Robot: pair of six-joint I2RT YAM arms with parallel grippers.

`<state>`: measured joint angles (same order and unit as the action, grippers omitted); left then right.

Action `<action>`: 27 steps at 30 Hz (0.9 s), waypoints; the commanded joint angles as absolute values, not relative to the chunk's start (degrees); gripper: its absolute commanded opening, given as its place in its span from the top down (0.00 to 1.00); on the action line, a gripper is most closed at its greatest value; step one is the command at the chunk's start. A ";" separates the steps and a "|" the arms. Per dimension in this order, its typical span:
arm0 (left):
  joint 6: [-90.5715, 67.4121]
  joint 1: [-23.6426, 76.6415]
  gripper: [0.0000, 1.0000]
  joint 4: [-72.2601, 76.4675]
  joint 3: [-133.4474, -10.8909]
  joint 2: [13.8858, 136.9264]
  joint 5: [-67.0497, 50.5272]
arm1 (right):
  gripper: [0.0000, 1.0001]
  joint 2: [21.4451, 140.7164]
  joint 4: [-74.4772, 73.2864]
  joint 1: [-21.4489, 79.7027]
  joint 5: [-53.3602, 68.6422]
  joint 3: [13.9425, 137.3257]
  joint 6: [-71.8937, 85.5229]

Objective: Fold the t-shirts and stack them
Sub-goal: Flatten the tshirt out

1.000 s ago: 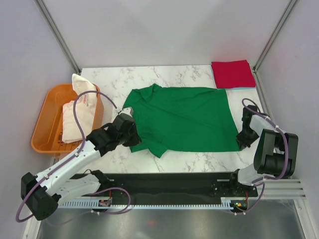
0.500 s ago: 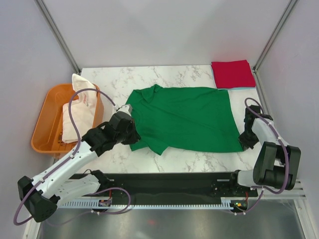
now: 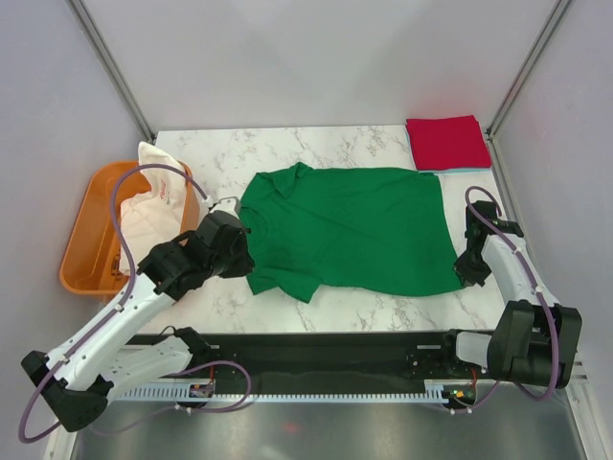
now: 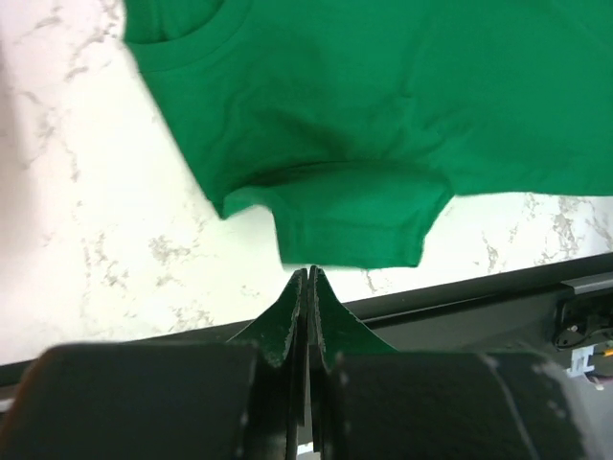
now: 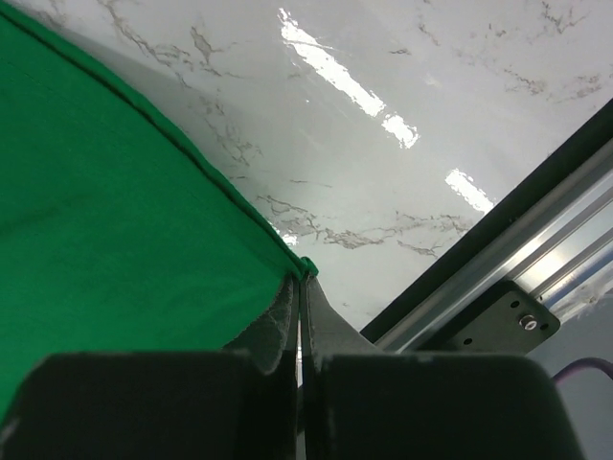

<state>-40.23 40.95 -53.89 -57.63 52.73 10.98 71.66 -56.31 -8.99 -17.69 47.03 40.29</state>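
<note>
The green t-shirt [image 3: 354,225] lies spread flat on the marble table, collar to the left. My left gripper [image 3: 239,254] is shut at the shirt's left side. In the left wrist view its tips [image 4: 308,271] meet the hem of the near sleeve [image 4: 354,235]; I see no cloth between them. My right gripper [image 3: 462,273] is shut on the shirt's near right hem corner [image 5: 305,265]. A folded red t-shirt [image 3: 446,142] lies at the back right on a pale blue one [image 3: 460,170]. A white t-shirt with red print [image 3: 153,206] hangs out of the tub.
The orange tub [image 3: 77,251] stands off the table's left edge. A black rail [image 3: 316,350] runs along the near edge. Slanted frame posts [image 3: 115,72] stand at the back corners, with grey walls on both sides.
My left gripper has drawn back to the left, off the sleeve, which now lies flatter. My right gripper has stayed at the hem corner while its arm shifted a little.
</note>
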 commanded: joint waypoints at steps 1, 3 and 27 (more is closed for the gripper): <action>-39.64 40.69 0.98 -60.72 -61.95 50.63 17.13 | 1.00 70.49 -57.83 -8.79 -19.25 47.37 40.70; -40.08 40.78 0.98 -63.10 -62.92 50.19 17.93 | 1.00 70.66 -57.57 -8.79 -19.42 47.63 40.61; -42.97 36.04 0.43 -36.48 -35.60 57.20 -6.25 | 1.00 72.51 -49.83 -8.00 -13.80 46.76 37.71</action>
